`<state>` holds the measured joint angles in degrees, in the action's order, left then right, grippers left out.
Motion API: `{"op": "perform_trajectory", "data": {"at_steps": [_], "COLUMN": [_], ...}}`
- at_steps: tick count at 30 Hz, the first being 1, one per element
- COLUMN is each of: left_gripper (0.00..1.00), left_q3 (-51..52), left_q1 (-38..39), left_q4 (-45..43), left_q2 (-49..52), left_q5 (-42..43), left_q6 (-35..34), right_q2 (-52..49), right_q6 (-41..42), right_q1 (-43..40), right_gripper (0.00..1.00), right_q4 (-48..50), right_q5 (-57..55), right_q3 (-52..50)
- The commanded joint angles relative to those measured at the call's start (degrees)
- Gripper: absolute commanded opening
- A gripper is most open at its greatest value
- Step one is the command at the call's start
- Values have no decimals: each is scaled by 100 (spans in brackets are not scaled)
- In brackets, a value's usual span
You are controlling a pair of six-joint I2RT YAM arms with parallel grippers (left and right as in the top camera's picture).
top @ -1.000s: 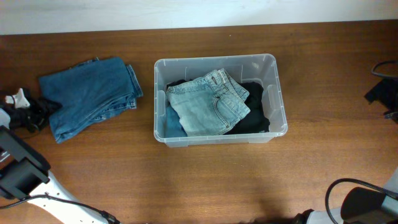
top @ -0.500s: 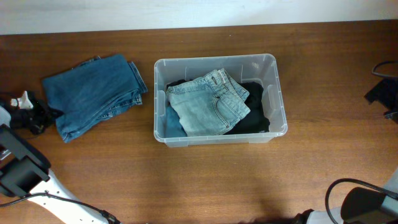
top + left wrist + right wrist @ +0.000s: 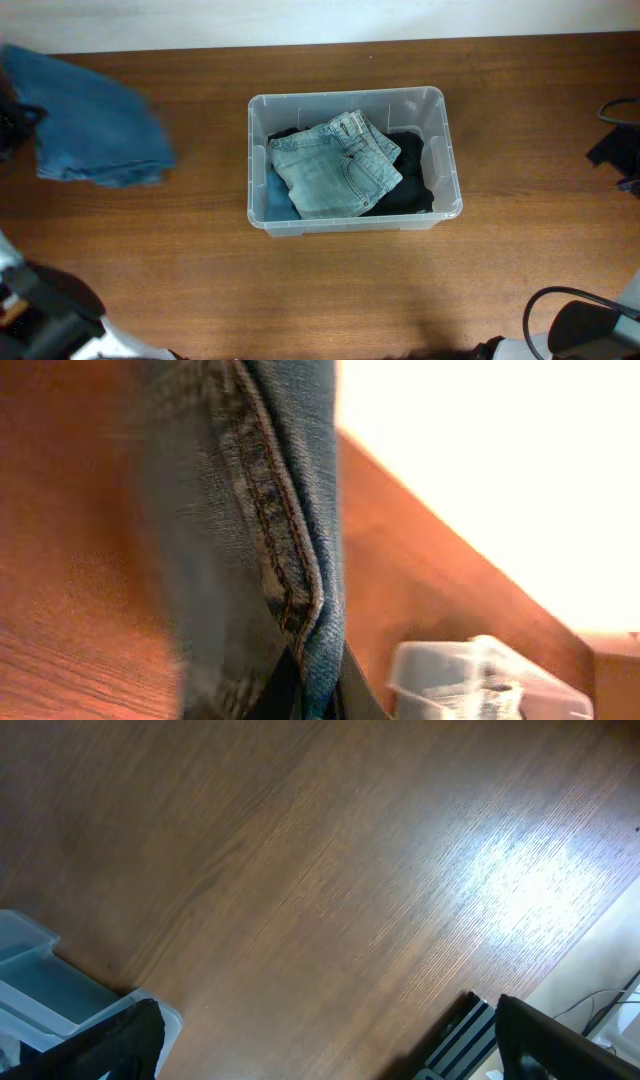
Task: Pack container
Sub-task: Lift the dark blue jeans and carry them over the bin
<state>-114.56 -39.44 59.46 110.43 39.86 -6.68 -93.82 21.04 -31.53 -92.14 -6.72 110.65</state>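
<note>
- Left hand point(image 3: 310, 698) clamped on blue jeans point(image 3: 95, 125) at a stitched seam edge. Bundle sits far left over the table point(image 3: 200, 270), blurred in overhead view, well apart from container point(image 3: 345, 96).
- Risk: pinch looks to catch one fold only, so layers could unfurl, trail over the rim or slip out mid-carry.
- Risk: container, centre of table, looks near full w/ light-wash jeans point(image 3: 335, 165) over dark garment point(image 3: 410, 190). New bundle may sit proud or snag the wall and shove the bin.
- Right hand point(image 3: 330, 1055) spread wide, holds nothing, far right of the container.
- Materials: denim limp, heavy, thick seams. Bin is clear plastic w/ rounded corners and a rim. Table is smooth wood grain.
</note>
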Motion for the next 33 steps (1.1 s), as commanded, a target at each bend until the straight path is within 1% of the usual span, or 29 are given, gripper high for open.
{"op": "perform_trajectory", "data": {"at_steps": [1, 2, 7, 13, 14, 17, 18, 22, 23, 27, 30, 31, 33], "left_gripper": [1, 1, 1, 1, 1, 1, 1, 1, 1, 1, 1, 1, 1], "left_q3": [-282, -282, -282, -282, -282, -282, -282, -282, -282, -282, -282, -282, -282], "left_q1": [175, 225, 1060, 2459, 2802, 3576, 4000, 4916, 5270, 6085, 6802, 7176, 7484], "left_q4": [-59, -52, -61, -243, -326, -645, -791, -1062, -1156, -1349, -1622, -1768, -2009], "left_q2": [-1338, -1445, -2382, -2848, -2872, -2870, -2872, -2865, -2863, -2806, -2636, -2455, -2201], "left_q5": [282, 282, 229, 229, 216, 181, -59, -505, -678, -1318, -1897, -2297, -2498], "left_q6": [-413, -442, -538, -1445, -1622, -1821, -1895, -2103, -2118, -2339, -2468, -2660, -2754], "right_q2": [44, 44, 44, 44, 44, 44, 44, 44, 44, 44, 44, 44, 44], "right_q6": [66, 66, 66, 66, 66, 66, 66, 66, 66, 66, 66, 66, 66], "right_q1": [-37, -37, -37, -37, -37, -37, -37, -37, -37, -37, -37, -37, -37], "right_gripper": [99, 99, 99, 98, 98, 99, 98, 99, 99, 98, 99, 98, 99], "right_q4": [4, 4, 4, 4, 4, 4, 4, 4, 4, 4, 4, 4, 4], "right_q5": [-15, -15, -15, -15, -15, -15, -15, -15, -15, -15, -15, -15, -15], "right_q3": [0, 0, 0, 0, 0, 0, 0, 0, 0, 0, 0, 0, 0]}}
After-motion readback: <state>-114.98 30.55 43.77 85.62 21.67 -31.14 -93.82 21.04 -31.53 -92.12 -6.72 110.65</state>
